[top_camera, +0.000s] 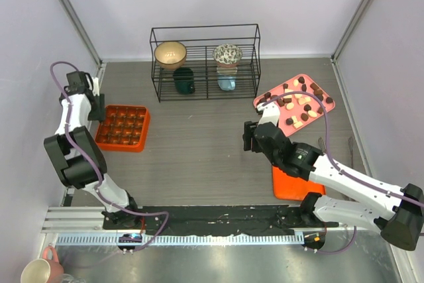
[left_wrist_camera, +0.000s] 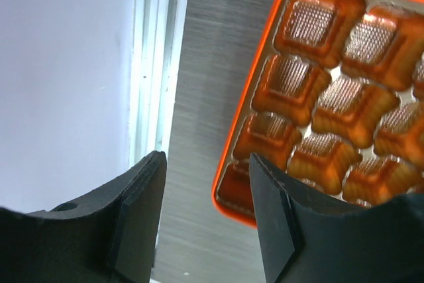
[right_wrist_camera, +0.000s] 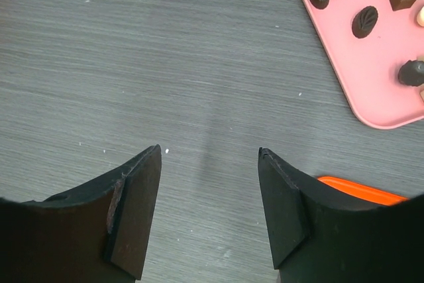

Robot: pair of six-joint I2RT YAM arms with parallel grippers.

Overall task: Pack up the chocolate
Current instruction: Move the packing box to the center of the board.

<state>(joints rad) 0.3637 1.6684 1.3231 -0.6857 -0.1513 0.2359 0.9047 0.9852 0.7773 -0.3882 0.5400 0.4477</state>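
The chocolate point(top_camera: 296, 103) lies as several dark, tan and cream pieces on the pink tray point(top_camera: 326, 106) at the right. In the right wrist view, dark pieces of chocolate point(right_wrist_camera: 365, 21) sit on the tray's corner point(right_wrist_camera: 381, 97) at the upper right. My right gripper point(top_camera: 250, 138) point(right_wrist_camera: 209, 150) hangs open over bare table left of the tray, holding nothing. The orange gridded box point(top_camera: 144, 130) point(left_wrist_camera: 255, 84) stands at the left, and the cells visible in the left wrist view are empty. My left gripper point(top_camera: 101, 107) point(left_wrist_camera: 207, 158) is open at the box's left edge, with its right finger point(left_wrist_camera: 278, 217) over the corner.
A black wire rack point(top_camera: 205, 61) with bowls and mugs stands at the back. A flat orange lid point(top_camera: 295, 183) lies under the right arm. The left wall and its metal rail point(left_wrist_camera: 156, 64) run close beside the left gripper. A mug point(top_camera: 40, 271) sits off the table at bottom left.
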